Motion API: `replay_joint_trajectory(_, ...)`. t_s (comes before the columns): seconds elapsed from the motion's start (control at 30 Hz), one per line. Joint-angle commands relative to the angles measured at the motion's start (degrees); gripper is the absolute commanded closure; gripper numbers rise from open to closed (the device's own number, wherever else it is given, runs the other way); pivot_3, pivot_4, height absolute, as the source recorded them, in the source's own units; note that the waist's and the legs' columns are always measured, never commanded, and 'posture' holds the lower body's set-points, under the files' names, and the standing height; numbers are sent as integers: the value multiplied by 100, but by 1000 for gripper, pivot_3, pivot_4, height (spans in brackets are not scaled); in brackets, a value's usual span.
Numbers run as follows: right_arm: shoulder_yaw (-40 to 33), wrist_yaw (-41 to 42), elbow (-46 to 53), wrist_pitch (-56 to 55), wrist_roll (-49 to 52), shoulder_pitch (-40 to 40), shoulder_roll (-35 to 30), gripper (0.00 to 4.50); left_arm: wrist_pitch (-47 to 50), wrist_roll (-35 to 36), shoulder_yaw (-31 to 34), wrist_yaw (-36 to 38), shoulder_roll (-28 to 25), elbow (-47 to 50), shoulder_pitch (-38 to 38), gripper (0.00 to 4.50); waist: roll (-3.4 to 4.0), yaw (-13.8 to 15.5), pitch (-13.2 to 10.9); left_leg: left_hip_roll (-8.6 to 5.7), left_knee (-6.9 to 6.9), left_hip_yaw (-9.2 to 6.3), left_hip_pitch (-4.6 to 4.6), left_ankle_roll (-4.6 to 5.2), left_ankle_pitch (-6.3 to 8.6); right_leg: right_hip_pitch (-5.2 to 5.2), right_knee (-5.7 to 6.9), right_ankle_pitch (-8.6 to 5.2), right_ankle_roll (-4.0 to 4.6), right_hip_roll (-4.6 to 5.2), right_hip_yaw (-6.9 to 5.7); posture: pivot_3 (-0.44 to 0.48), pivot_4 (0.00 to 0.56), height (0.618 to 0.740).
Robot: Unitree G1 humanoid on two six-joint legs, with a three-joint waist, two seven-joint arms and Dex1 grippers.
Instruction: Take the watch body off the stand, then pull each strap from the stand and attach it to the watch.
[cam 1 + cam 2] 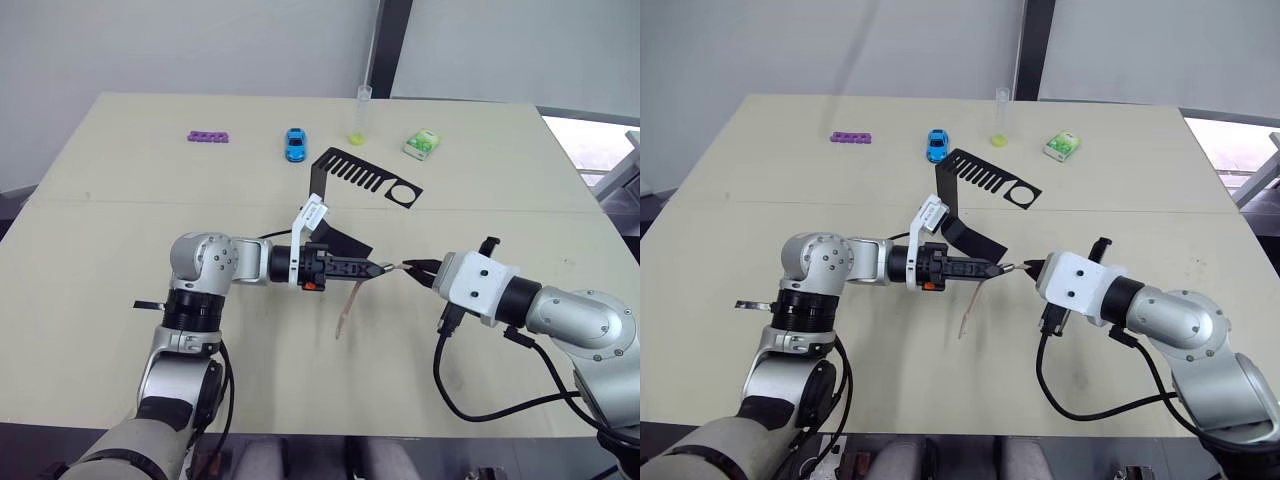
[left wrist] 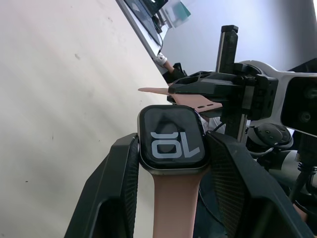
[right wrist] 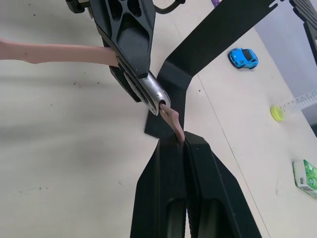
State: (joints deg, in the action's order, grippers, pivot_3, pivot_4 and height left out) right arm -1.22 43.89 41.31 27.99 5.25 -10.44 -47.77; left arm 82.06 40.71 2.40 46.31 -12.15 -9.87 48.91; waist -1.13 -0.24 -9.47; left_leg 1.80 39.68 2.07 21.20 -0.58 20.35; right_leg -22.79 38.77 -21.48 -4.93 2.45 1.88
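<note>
Watch (image 2: 172, 144), white marks like "10" on screen, clamped in L gripper (image 1: 372, 268) mid-tabletop, one strap (image 1: 350, 302) hanging. R gripper (image 1: 412, 268) pinches 2nd strap (image 3: 172, 121) at watch edge. Stand (image 1: 345, 180) toward far edge.

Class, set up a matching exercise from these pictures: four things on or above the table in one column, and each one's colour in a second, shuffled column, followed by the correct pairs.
Things:
1. toy car
2. knobbly strip
3. stand
4. strap in the right gripper

Colours:
A. black
B. pinkish-tan
C. blue
D. purple

Pairs: 1-C, 2-D, 3-A, 4-B
</note>
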Motion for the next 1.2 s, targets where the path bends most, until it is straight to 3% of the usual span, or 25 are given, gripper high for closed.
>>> replay_joint_trajectory(0.03, -66, -99, 169, 14, 35, -70, 45, 4500, 69, 401, -2, 143, 222, 216, 259, 2914, 0, 0, 0, 0, 0, 0, 0, 0, 0, 0, 0, 0, 0, 0, 0, 0, 150, 740)
replay_joint_trajectory(0.47, -78, -205, 196, 240, 83, -201, 196, 4500, 53, 337, 27, 130, 224, 210, 265, 2914, 0, -3, 0, 0, -1, 0, 0, 0, 0, 0, 0, 0, 0, 0, 0, 0, 150, 740)
replay_joint_trajectory(1.2, -136, -29, 214, 250, 136, -232, -78, 4500, -516, 93, -326, 229, -30, -112, 312, 2914, 0, 1, 0, -1, -4, 0, 0, 0, 0, 0, -3, 0, 0, 1, 0, 0, 150, 740)
